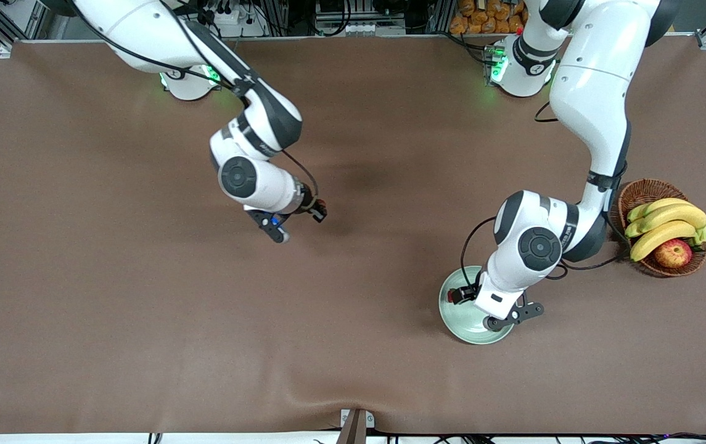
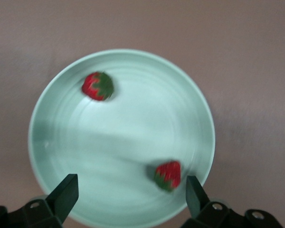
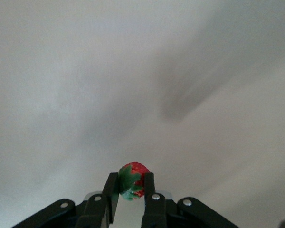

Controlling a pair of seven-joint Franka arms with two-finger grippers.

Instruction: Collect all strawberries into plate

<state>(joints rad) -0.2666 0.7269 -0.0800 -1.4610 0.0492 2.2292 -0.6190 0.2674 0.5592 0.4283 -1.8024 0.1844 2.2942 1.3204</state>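
Front view: the plate sits on the brown table, toward the left arm's end, nearer the front camera than the wicker basket of bananas and an apple. The left gripper hangs over the plate, the arm hiding most of the dish. The right gripper is up over bare table, well apart from the plate toward the right arm's end, with something small and red at its tip.

Left wrist view: two strawberries lie in the plate, one near the rim, the other just beside one of the fingers. The left gripper is spread wide and holds nothing.

Right wrist view: the right gripper is closed tight on the third strawberry, leafy top showing between the fingers, with plain table below.
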